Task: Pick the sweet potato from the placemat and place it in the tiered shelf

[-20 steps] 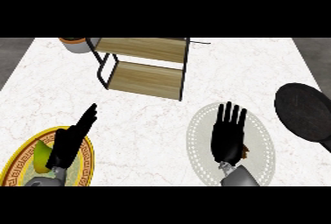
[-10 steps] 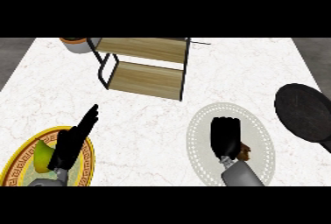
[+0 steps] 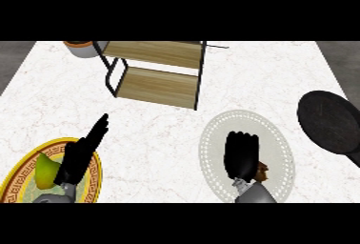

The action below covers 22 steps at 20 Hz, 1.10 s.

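A round pale placemat [image 3: 277, 138] lies on the marble counter at the lower right. My right hand [image 3: 241, 155] is over it, fingers bent down at the tips. Just a brown sliver of the sweet potato [image 3: 263, 171] shows beside the wrist, the rest is hidden under the hand. Whether the fingers touch it cannot be seen. The tiered shelf [image 3: 158, 76], a black frame with two wooden boards, stands at the back centre. My left hand [image 3: 81, 155] rests open with straight fingers at the lower left.
A yellow patterned plate [image 3: 25, 174] holding a green pear [image 3: 44, 169] sits under my left forearm. A dark round pan [image 3: 330, 121] lies at the right edge. A white pot with an orange rim [image 3: 83, 47] stands behind the shelf's left corner.
My right hand has tipped forward and down over the placemat, its fingers going from straight up to bent over the sweet potato. The left hand has barely moved.
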### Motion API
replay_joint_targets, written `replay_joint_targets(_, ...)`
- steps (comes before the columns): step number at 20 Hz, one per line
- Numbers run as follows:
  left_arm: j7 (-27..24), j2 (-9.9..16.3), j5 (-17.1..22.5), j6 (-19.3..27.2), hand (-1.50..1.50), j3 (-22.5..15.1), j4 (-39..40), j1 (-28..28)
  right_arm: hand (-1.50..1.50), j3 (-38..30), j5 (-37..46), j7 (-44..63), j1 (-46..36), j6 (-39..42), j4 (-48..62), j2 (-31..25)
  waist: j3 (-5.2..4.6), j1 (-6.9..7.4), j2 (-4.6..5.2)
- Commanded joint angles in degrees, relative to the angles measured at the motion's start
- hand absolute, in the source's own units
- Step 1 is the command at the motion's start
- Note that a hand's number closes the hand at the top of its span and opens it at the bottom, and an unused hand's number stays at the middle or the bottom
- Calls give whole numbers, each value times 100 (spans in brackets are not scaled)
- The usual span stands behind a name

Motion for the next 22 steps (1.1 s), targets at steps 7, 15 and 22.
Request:
replay_joint_targets(7, 28, -225, -212, 141, 0, -254, -10, 69, 150, 1154, -2442, 2954, -16, -317, -1830, 334, 68, 135, 18)
replay_joint_targets(15, -107, -164, -101, 8, 0, -115, 172, 87, 150, 1336, -1404, 3811, -1018, -51, -3016, 336, 47, -8, -19)
replay_joint_targets(22, 149, 7, 20, -147, 0, 17, -16, -82, 150, 515, -1282, 3819, -2510, 48, -3018, 336, 49, 162, 16)
